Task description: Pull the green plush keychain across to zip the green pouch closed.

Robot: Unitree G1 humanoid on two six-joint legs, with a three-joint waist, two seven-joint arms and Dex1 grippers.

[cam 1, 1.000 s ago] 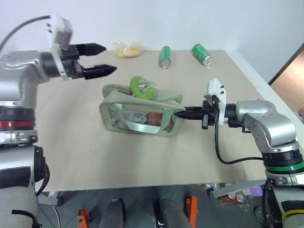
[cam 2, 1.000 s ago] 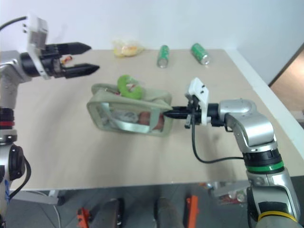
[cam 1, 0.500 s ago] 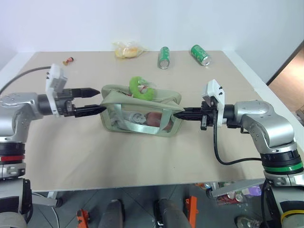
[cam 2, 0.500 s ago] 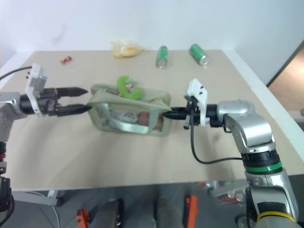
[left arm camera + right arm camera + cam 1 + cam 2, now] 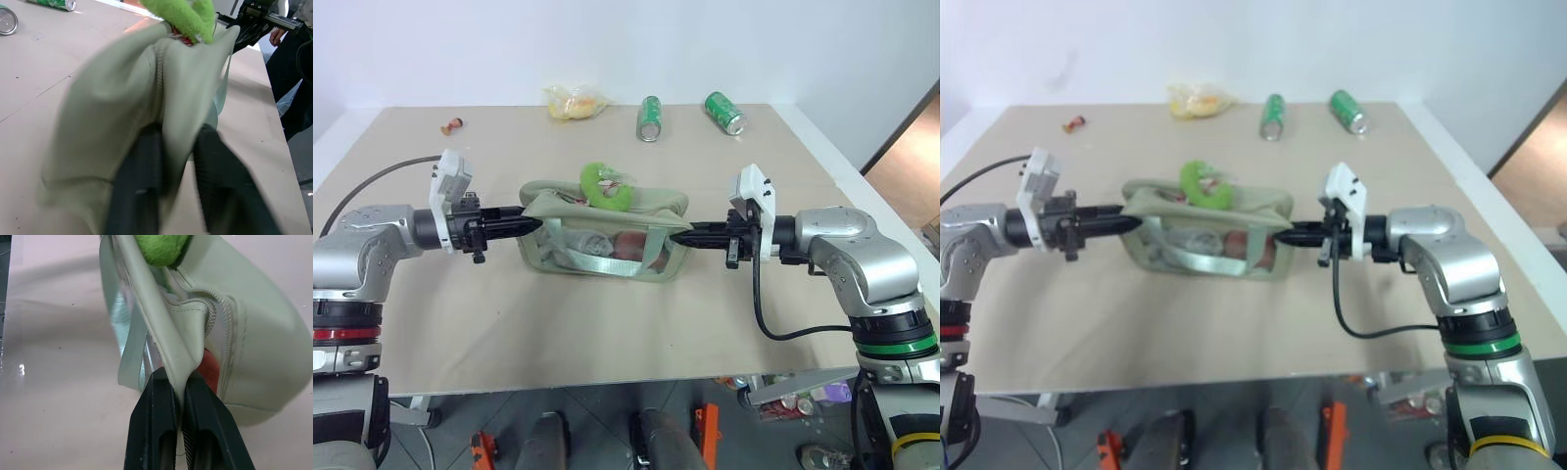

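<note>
The left gripper [image 5: 530, 224] reaches level from the left, its black fingers [image 5: 139, 188] pinched on the fabric at the left end of the green pouch [image 5: 602, 240]. The soft, boxy pouch lies mid-table with a clear side panel showing pale and red contents; its top zipper gapes. The fuzzy, ring-shaped green plush keychain [image 5: 604, 182] sits on the pouch's far top edge. The right gripper [image 5: 681, 236] stretches level from the right, clamped on the pouch's right end fabric.

Both arms reach inward, roughly level, from the left and right. The left gripper [image 5: 530, 224] and right gripper [image 5: 682, 236] each pinch fabric between their 2 closed fingers.
</note>
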